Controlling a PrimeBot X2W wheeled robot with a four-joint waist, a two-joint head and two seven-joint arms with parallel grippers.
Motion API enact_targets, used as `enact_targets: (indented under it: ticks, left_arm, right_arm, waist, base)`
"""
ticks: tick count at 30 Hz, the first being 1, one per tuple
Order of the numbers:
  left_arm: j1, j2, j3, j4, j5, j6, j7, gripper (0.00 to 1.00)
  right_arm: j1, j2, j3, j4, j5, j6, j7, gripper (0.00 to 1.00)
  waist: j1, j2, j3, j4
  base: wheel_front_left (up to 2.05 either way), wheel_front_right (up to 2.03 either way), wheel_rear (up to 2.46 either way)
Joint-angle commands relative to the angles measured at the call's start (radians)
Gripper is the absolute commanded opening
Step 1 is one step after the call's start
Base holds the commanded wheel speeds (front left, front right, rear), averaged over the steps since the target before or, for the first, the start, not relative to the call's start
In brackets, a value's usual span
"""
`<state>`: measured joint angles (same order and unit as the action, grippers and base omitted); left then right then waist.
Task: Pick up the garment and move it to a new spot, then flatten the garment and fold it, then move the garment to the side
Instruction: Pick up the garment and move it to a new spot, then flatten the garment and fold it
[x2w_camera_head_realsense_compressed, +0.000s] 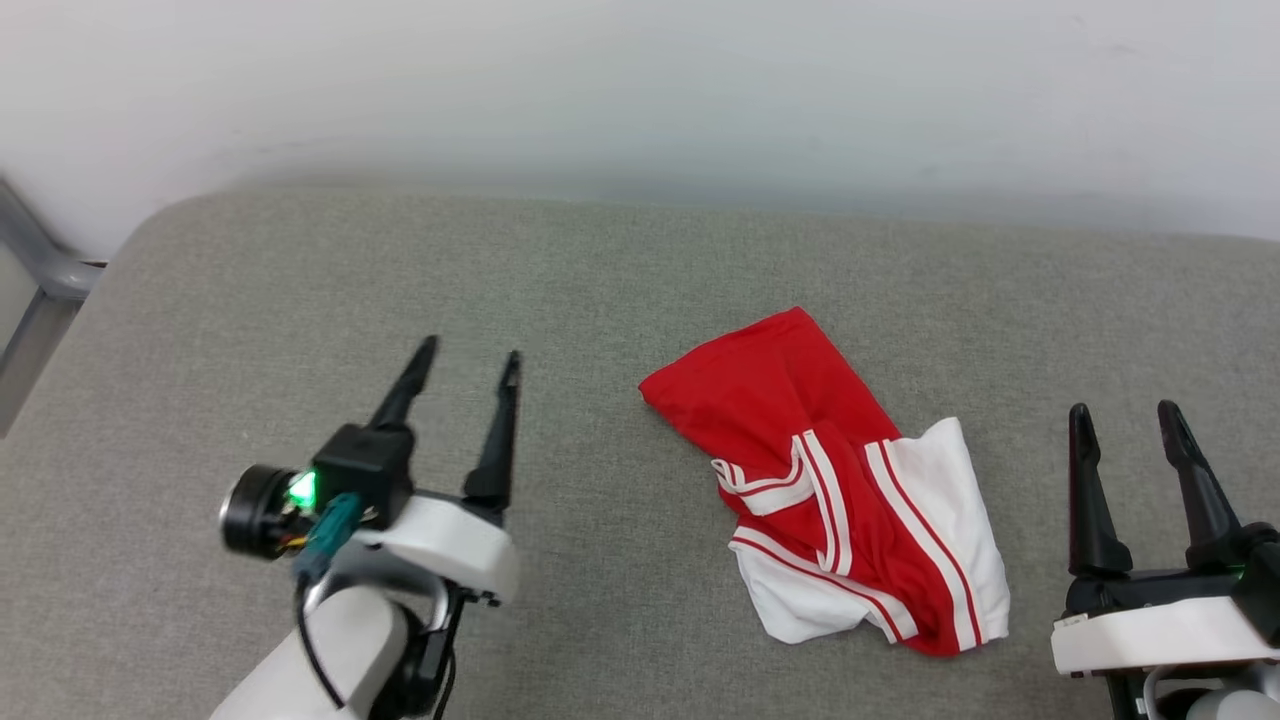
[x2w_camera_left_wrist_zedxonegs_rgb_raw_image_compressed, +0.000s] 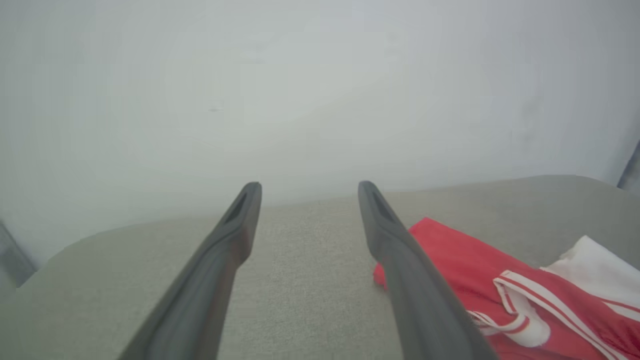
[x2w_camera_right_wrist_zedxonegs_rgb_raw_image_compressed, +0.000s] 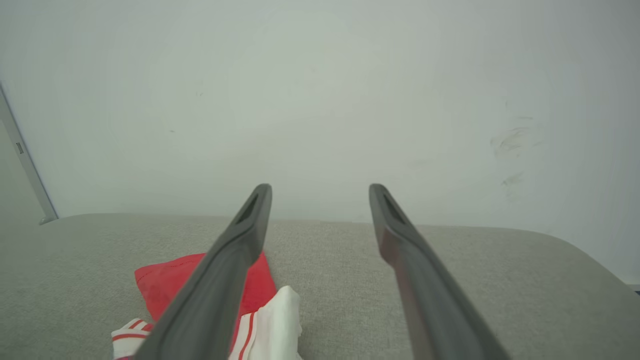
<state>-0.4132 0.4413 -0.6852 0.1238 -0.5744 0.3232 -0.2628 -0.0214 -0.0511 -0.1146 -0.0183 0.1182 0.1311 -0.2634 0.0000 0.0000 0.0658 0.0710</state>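
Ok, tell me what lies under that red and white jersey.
The jersey lies crumpled on the grey fabric surface, which shows all around it. Its red and white layers fold over one another, so the patch of surface beneath, and anything on it, is covered.

Bright, even light, soft shadows — left gripper (x2w_camera_left_wrist_zedxonegs_rgb_raw_image_compressed: 310, 186) blurred close up.

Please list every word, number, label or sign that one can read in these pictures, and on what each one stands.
No text can be read.
The red and white jersey shows only stripes, no lettering or number.
A mark on the grey metal bar is too small to read.
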Motion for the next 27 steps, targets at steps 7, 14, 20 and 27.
enact_targets:
  ticks: [7, 14, 20, 27]
  left_arm:
    - [0.221, -0.071, 0.249, -0.088, 0.145, 0.011, -0.003, 1.0]
    - [0.359, -0.166, 0.391, -0.097, 0.264, -0.072, -0.003, 1.0]
    - [0.415, -0.233, 0.461, -0.073, 0.345, -0.138, -0.003, 1.0]
    - [0.45, -0.29, 0.533, -0.07, 0.414, -0.198, -0.003, 1.0]
  right_arm:
    - [0.025, 0.002, 0.009, 0.014, -0.008, -0.001, -0.002, 1.0]
    - [0.038, 0.002, 0.012, 0.034, -0.01, -0.001, -0.002, 1.0]
    - [0.05, 0.002, 0.013, 0.049, -0.01, -0.001, -0.002, 1.0]
    - [0.069, 0.002, 0.011, 0.068, -0.015, -0.001, -0.002, 1.0]
  waist:
    - [0.0, 0.0, -0.024, 0.014]
    - [0.0, 0.0, -0.033, 0.015]
    - [0.0, 0.0, -0.039, 0.011]
    - [0.0, 0.0, -0.047, 0.008]
  base:
    - [0.0, 0.0, 0.0]
    - [0.0, 0.0, 0.0]
    - [0.0, 0.0, 0.0]
    - [0.0, 0.0, 0.0]
